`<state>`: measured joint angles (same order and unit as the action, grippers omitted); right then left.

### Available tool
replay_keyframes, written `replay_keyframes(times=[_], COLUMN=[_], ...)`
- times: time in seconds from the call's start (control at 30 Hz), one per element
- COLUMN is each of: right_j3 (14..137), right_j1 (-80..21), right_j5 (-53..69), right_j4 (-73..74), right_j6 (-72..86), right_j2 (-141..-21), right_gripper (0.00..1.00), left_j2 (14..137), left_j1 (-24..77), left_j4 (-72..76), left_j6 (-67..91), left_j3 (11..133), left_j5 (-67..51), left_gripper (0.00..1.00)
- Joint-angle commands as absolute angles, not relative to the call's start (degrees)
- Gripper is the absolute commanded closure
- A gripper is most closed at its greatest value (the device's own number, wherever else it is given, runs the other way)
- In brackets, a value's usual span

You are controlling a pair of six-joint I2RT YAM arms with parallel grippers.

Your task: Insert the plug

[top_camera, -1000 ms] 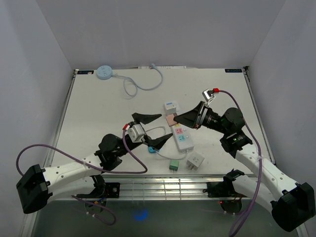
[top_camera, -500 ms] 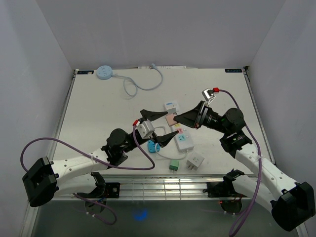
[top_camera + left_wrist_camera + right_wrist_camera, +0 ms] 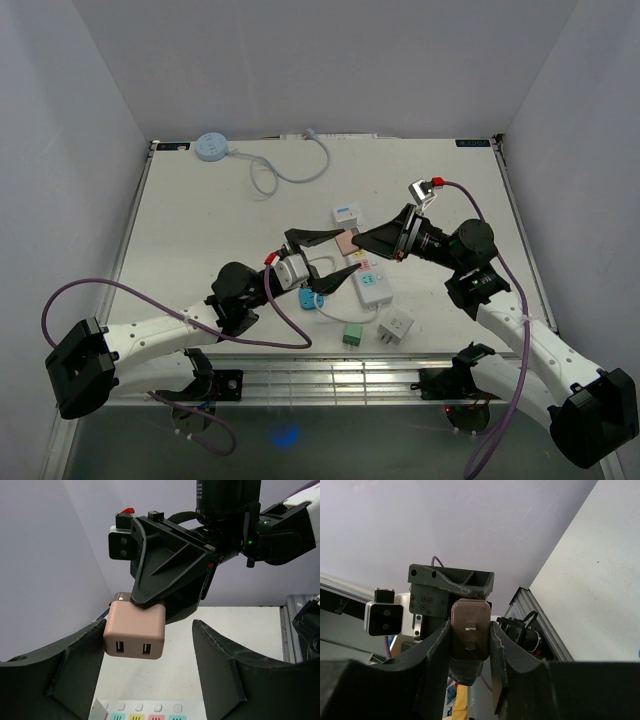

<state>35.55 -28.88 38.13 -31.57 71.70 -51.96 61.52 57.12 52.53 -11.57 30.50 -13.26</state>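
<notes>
The pink plug [image 3: 346, 243] is a small block with two USB slots [image 3: 135, 632], held in the air above the white power strip [image 3: 368, 280]. My right gripper [image 3: 357, 242] is shut on it, and the right wrist view shows the plug [image 3: 470, 629] with its metal prongs clamped between both fingers. My left gripper [image 3: 328, 256] is open around the same plug. In the left wrist view the plug hangs close to the left finger [image 3: 70, 665], and a wide gap separates it from the right finger [image 3: 225, 665]. The strip's coloured sockets [image 3: 150, 712] show below.
A round blue device [image 3: 211, 146] with a looped cable lies at the far left. A white-and-blue adapter [image 3: 347, 214] sits beyond the strip. A blue plug [image 3: 306, 298], a green adapter [image 3: 351, 335] and a white adapter [image 3: 397, 327] lie near the front rail.
My left arm has moved right towards the right gripper, so its fingers now straddle the pink plug, and they have narrowed a little. The right arm has stayed still.
</notes>
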Motion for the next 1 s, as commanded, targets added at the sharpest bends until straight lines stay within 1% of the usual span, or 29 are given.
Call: replay_keyframes(times=[0.0, 0.43, 0.5, 0.53, 0.57, 0.6, 0.67, 0.73, 0.77, 0.8, 0.83, 0.87, 0.93, 0.97], right_j3=[36.3, 35.5, 35.3, 35.2, 34.8, 34.7, 34.4, 34.3, 34.3, 34.2, 34.2, 34.3, 34.3, 34.4], right_j1=[-28.7, -28.6, -28.6, -28.7, -28.6, -28.6, -28.6, -28.6, -28.7, -28.6, -28.7, -28.6, -28.6, -28.7], right_j5=[39.2, 39.5, 39.6, 39.6, 39.6, 39.6, 39.5, 39.4, 39.2, 39.0, 38.9, 38.8, 37.9, 37.7], right_j4=[-35.4, -36.1, -36.4, -36.5, -36.6, -36.6, -36.7, -36.0, -35.5, -34.8, -33.2, -32.4, -30.0, -29.3], right_j6=[72.6, 74.2, 74.4, 74.4, 74.4, 74.4, 74.2, 73.4, 72.9, 72.3, 71.1, 70.3, 68.1, 67.3], right_j2=[-51.0, -51.6, -51.6, -51.7, -51.6, -51.8, -51.8, -51.9, -51.8, -51.9, -51.7, -51.6, -51.2, -51.1], right_gripper=[0.92, 0.92, 0.92, 0.92, 0.92, 0.92, 0.92, 0.91, 0.88, 0.86, 0.82, 0.72, 0.65, 0.59], left_j2=[60.6, 60.7, 60.9, 60.9, 60.8, 60.7, 60.5, 60.1, 59.9, 59.8, 59.4, 59.2, 58.7, 58.0], left_j1=[57.2, 57.0, 56.9, 56.9, 56.9, 56.8, 56.8, 56.7, 56.7, 56.7, 56.7, 56.7, 56.7, 56.7], left_j4=[53.9, 53.8, 53.9, 54.0, 54.3, 54.4, 54.1, 53.6, 52.9, 52.5, 51.8, 50.4, 48.7, 47.1], left_j6=[-13.1, -16.2, -16.3, -16.3, -16.4, -17.1, -17.3, -17.3, -17.1, -17.1, -17.0, -16.9, -16.4, -16.3], left_j3=[30.7, 30.3, 30.3, 30.2, 30.1, 29.9, 29.8, 29.6, 29.6, 29.4, 29.4, 29.4, 29.3, 29.3], left_j5=[-14.7, -11.6, -11.3, -11.3, -11.7, -12.2, -13.1, -13.5, -13.6, -13.9, -14.1, -14.5, -14.7, -15.2], left_gripper=[0.22, 0.35, 0.42, 0.47, 0.55, 0.67, 0.73, 0.76, 0.77, 0.8, 0.92, 1.0, 1.0, 1.0])
